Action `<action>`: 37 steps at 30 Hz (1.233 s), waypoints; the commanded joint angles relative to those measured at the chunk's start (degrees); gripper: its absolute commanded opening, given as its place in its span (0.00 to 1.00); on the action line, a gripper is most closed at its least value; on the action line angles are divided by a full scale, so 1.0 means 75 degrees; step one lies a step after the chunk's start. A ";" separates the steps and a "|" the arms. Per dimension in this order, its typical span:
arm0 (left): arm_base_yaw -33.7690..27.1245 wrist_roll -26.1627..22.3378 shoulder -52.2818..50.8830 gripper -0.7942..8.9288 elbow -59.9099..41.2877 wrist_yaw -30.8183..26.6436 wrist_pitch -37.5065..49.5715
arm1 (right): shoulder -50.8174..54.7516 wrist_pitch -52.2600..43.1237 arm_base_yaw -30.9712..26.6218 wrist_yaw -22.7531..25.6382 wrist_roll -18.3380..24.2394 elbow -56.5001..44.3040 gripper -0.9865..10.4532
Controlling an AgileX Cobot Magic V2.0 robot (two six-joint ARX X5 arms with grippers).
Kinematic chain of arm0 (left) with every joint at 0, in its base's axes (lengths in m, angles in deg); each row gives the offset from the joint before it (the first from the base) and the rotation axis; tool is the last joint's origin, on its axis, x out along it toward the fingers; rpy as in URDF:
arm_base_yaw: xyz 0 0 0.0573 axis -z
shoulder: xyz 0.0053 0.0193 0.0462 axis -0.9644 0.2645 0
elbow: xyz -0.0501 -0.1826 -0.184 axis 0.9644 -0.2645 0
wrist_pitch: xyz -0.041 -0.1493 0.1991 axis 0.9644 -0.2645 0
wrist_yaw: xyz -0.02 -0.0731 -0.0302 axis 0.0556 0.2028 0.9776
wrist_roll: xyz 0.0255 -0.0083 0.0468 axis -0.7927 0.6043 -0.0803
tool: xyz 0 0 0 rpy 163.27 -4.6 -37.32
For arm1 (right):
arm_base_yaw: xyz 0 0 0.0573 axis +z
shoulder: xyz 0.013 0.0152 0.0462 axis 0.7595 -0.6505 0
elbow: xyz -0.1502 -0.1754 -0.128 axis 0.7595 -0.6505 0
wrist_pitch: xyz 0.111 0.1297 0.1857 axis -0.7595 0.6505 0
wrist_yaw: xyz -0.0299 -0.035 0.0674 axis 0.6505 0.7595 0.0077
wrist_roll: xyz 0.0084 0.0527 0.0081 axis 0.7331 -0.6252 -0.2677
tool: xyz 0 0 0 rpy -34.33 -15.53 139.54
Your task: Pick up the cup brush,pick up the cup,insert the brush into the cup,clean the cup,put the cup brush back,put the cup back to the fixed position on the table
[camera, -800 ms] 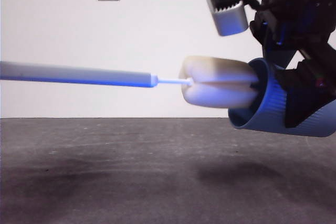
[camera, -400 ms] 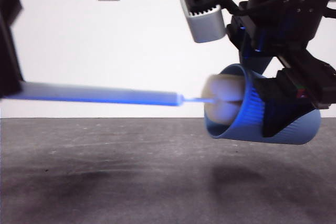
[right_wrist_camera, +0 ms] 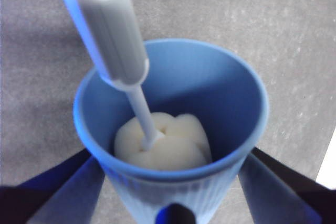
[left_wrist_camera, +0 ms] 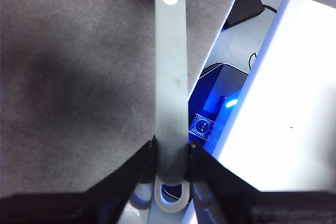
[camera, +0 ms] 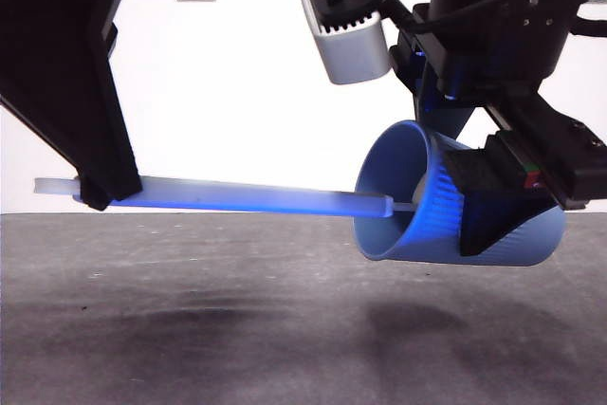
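Two grippers | left gripper [left_wrist_camera: 172,156] jaws pinching cup brush [camera: 247,199] | right gripper [right_wrist_camera: 170,182] jaws pinching cup [right_wrist_camera: 173,129] | sponge inside cup

**Brush inside cup, both held above table**

The cup [camera: 446,215] hangs on its side above the table [camera: 285,329], mouth toward the left of the front view, clamped in the right gripper [right_wrist_camera: 173,203]. The brush [camera: 237,198] runs nearly level from the left gripper [left_wrist_camera: 172,153], which grips its handle near the looped end, into the cup's mouth. Its sponge sits deep in the cup, at the bottom.
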 commanded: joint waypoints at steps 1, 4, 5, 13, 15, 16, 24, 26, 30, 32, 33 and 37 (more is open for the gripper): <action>0.0038 0.0064 -0.0015 0.07 -0.0023 -0.0041 -0.0117 | -0.0041 -0.0096 0.0061 -0.0038 -0.0020 0.0012 0.07; 0.0038 0.0067 -0.0154 0.07 -0.0023 -0.0562 -0.0723 | -0.0041 0.0058 0.0061 -0.0012 -0.0023 0.0012 0.07; 0.0038 0.0067 -0.0236 0.07 -0.0023 -0.0769 -0.1005 | -0.0041 0.0119 0.0061 -0.0015 -0.0023 0.0012 0.07; 0.0041 0.0262 -0.1300 0.07 -0.0023 -0.0944 -0.2521 | -0.0041 0.0140 0.0061 -0.0026 -0.0023 0.0012 0.07; 0.0052 0.0300 -0.1521 0.07 -0.0023 -0.0947 -0.2789 | -0.0041 0.0125 0.0061 -0.0041 -0.0020 0.0012 0.07; 0.0055 0.0326 -0.1580 0.07 -0.0023 -0.0944 -0.2859 | -0.0041 0.0108 0.0061 -0.0041 -0.0017 0.0012 0.07; 0.0067 0.0318 -0.1355 0.07 -0.0023 -0.0495 -0.2317 | -0.0041 0.0003 0.0061 -0.0047 0.0009 0.0012 0.07; 0.0073 0.0312 -0.1169 0.07 -0.0023 -0.0493 -0.1976 | -0.0041 -0.0009 0.0061 -0.0093 0.0009 0.0015 0.07; 0.0076 0.0315 -0.0536 0.07 -0.0023 -0.0286 -0.1090 | -0.0041 -0.0169 0.0070 -0.0102 0.0009 0.0012 0.07; 0.0073 0.0315 -0.0207 0.07 -0.0023 -0.0157 -0.0688 | -0.0041 -0.0181 0.0079 -0.0105 0.0009 0.0012 0.07; 0.0073 0.0323 -0.0035 0.07 -0.0023 -0.0119 -0.0475 | -0.0041 -0.0178 0.0079 -0.0102 0.0006 0.0012 0.07; 0.0073 0.0402 0.0388 0.07 -0.0023 0.0050 0.0058 | -0.0041 -0.0178 0.0079 -0.0111 0.0006 0.0012 0.07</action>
